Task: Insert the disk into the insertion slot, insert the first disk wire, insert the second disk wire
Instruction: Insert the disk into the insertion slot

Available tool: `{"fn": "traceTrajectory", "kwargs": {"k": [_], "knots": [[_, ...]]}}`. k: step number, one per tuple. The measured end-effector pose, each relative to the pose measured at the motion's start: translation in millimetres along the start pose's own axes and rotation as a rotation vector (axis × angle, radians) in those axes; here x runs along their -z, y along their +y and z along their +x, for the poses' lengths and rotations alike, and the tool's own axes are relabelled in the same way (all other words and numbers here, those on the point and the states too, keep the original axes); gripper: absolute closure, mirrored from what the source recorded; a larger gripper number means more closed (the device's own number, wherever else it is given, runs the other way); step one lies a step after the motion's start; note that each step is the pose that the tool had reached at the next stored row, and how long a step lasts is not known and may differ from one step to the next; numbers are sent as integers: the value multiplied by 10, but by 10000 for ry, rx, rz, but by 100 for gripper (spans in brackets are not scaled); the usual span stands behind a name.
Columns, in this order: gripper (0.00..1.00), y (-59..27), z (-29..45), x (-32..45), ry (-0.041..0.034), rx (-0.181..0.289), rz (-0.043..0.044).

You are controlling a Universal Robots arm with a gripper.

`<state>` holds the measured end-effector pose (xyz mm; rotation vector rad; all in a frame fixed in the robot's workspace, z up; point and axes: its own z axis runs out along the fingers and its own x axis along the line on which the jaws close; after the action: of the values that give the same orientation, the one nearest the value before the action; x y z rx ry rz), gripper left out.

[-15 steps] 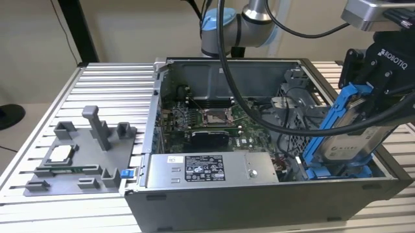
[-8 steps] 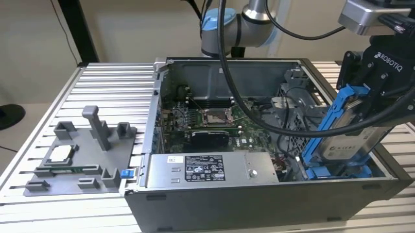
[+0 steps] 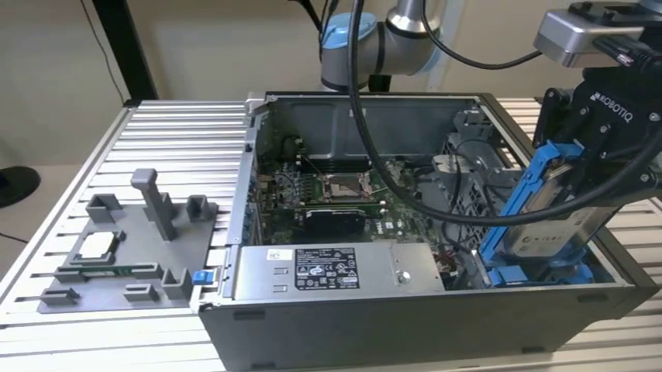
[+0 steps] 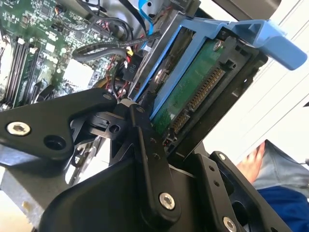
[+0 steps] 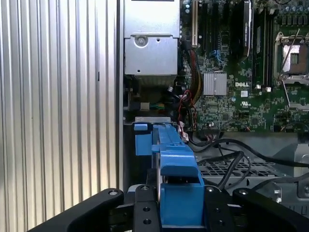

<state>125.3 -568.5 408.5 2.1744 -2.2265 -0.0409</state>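
End effector: black two-finger end effector, closed down to the thickness of its load and clamped on the disk; in the first wrist view, one finger on either side of the blue frame.
Disk: flat silver hard drive with a white label in a bright blue plastic carrier frame, held clear of the surface, in the open top of the dark grey computer case at the exterior view's right end.
Long axis: steeply tilted, upper end leaning toward the exterior view's right, lower end pointing down into the case.
Insertion slot: rectangular grey drive bay with blue plastic fittings, right under the disk's lower end.
Deciding relation: slot below the end effector, roughly along the disk's own long axis; lower edge close to the blue fittings, contact impossible to judge; not seated.
Disk underside: green circuit board with a connector row, nothing plugged in.
Wires: loose black cables beside the bay, none attached to the disk.
Nearby: grey power-supply box with a sticker; slatted aluminium surface.
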Motion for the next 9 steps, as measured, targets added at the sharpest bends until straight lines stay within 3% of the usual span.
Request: {"fn": "traceTrajectory", "kwargs": {"k": [9], "knots": [[100,-5,-12,-134,-16,-16,-1]]}}
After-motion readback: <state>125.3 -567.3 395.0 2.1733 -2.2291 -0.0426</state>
